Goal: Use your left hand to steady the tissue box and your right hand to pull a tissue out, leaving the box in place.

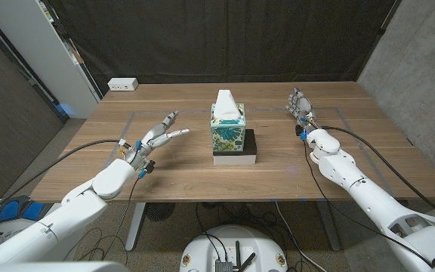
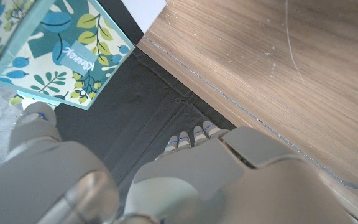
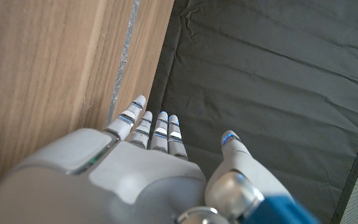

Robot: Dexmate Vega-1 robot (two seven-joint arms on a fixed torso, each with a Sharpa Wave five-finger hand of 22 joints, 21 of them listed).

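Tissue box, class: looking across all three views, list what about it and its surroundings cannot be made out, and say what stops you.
- Tissue box far side: head view, hidden by the box itself.
- The dark base under the box: what it is, too small in the head view.
- Box top and tissue: turned away and hidden behind the thumb in the left wrist view.

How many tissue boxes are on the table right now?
1. The tissue box stands near the middle of the wooden table, on a dark base, with a white tissue sticking out of its top. It sits between the two robot hands, neither touching it.
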